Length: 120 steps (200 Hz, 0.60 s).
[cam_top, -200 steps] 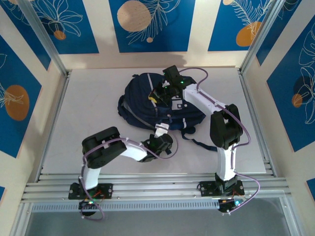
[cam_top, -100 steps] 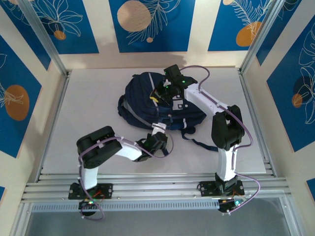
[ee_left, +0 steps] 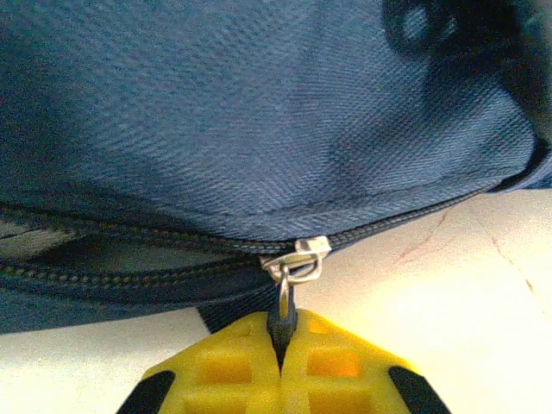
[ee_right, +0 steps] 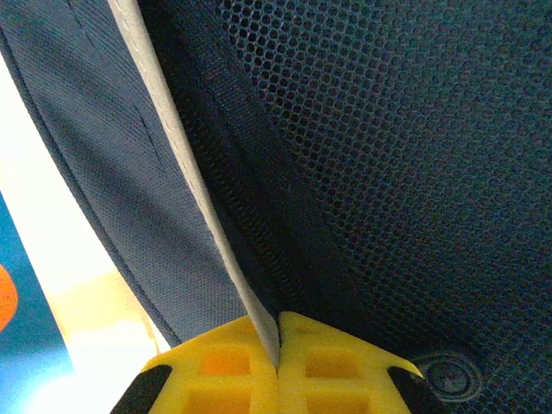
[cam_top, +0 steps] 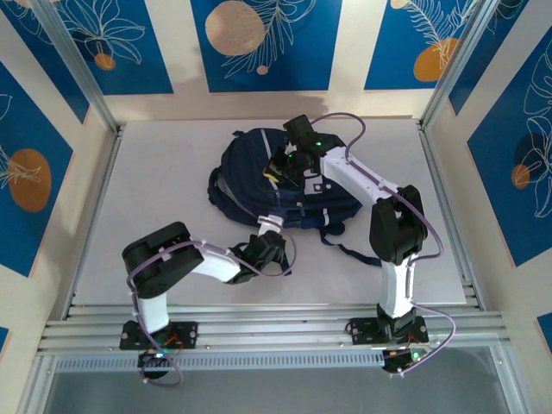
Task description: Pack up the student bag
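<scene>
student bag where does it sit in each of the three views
Top external: the student bag lies mid-table, toward the far side.
Left wrist: it fills the upper half; its zipper pull is pinched in the left gripper at bottom centre.
Right wrist: navy fabric and mesh cover most of the frame; its light stripe runs into the right gripper.
Shared landmark: the bag's zipper track, seen in both wrist views.

Blue wall panels (cam_top: 129, 52) w/ orange discs & leaf outlines, cream strips btwn; pale tabletop (cam_top: 155, 190), alu rails (cam_top: 276, 332) at near edge.
</scene>
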Each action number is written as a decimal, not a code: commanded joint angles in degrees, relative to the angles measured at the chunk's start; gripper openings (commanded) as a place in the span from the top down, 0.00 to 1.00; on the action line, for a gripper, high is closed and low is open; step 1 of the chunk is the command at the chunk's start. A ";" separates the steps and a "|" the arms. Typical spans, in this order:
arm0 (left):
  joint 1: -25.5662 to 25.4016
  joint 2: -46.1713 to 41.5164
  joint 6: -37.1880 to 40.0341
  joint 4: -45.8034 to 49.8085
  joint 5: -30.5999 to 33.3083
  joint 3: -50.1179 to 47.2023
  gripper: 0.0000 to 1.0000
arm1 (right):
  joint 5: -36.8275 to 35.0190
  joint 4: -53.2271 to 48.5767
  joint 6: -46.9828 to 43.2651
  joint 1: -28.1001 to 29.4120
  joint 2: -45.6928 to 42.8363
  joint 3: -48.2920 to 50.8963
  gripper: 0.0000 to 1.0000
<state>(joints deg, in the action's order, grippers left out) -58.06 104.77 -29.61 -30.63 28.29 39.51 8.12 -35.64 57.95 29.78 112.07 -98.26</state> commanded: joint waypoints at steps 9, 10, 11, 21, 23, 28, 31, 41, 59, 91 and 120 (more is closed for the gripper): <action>1.15 -1.80 -0.74 1.63 0.97 -1.70 1.00 | -6.01 -6.08 -1.20 -1.04 -2.06 -1.33 1.00; 1.22 -1.87 -0.73 1.63 0.97 -1.75 1.00 | -6.01 -6.10 -1.27 -1.04 -2.05 -1.33 1.00; 1.25 -1.90 -0.72 1.59 0.97 -1.82 1.00 | -6.01 -6.10 -1.31 -1.04 -2.04 -1.32 1.00; 1.42 -2.26 -0.69 1.48 0.86 -2.27 1.00 | -6.03 -6.23 -1.59 -1.04 -2.17 -1.39 1.00; 1.47 -2.35 -0.71 1.46 0.84 -2.36 1.00 | -6.02 -6.21 -1.67 -1.00 -2.16 -1.36 1.00; 1.62 -2.61 -0.77 1.39 0.74 -2.56 1.00 | -6.01 -6.28 -1.91 -1.04 -2.19 -1.43 1.00; 1.70 -2.73 -0.76 1.37 0.71 -2.74 1.00 | -6.01 -6.28 -2.03 -1.04 -2.18 -1.42 1.00; 2.00 -2.98 -0.78 1.06 0.27 -3.16 1.00 | -6.01 -6.42 -2.44 -1.04 -2.27 -1.50 1.00; 2.72 -3.50 -0.89 0.64 -0.89 -3.92 1.00 | -5.75 -6.67 -3.14 -1.03 -2.21 -1.70 1.00; 4.12 -4.72 -0.63 0.56 -3.96 -4.95 1.00 | -6.67 -7.81 -4.77 -1.08 -2.34 -2.03 1.00; 5.14 -6.38 -0.21 1.23 -5.29 -6.12 1.00 | -7.31 -8.90 -6.40 -1.04 -2.31 -2.36 1.00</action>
<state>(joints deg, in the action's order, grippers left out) -54.48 100.51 -29.61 -31.07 24.23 35.24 6.76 -37.85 53.60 29.93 112.05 -99.09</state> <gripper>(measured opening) 0.036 0.049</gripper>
